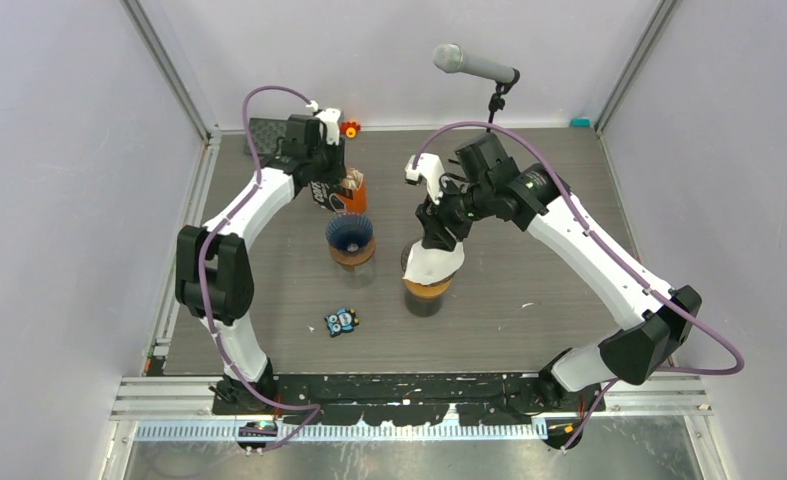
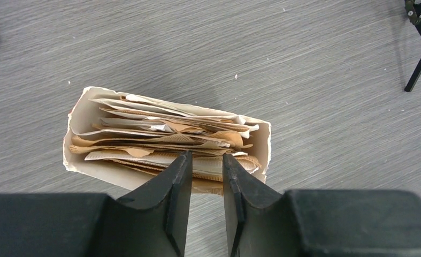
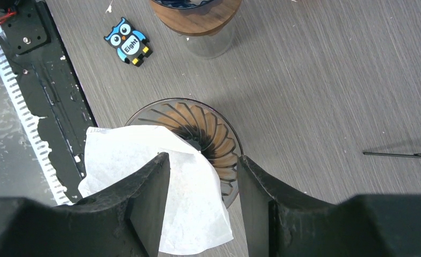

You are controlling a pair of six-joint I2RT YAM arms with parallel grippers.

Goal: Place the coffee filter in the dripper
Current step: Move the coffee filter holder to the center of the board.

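A white paper coffee filter point(image 3: 138, 166) lies tilted over the near-right rim of a smoky ribbed glass dripper point(image 3: 208, 134), partly inside the cone and hanging out over its edge. In the top view the filter point(image 1: 434, 262) covers the dripper point(image 1: 427, 292) on its carafe. My right gripper point(image 3: 203, 158) is open just above them, one finger on each side of the rim; the filter lies against the left finger point(image 3: 149, 187). My left gripper point(image 2: 207, 156) is narrowly open and empty above a cardboard box of filters point(image 2: 160, 134), which also shows in the top view point(image 1: 355, 190).
A second dripper with a blue cone and a wooden collar point(image 1: 350, 238) stands left of the first; it also shows in the right wrist view point(image 3: 194, 16). A small owl toy point(image 3: 128, 45) lies near the front edge. A microphone point(image 1: 474, 64) on a stand stands at the back.
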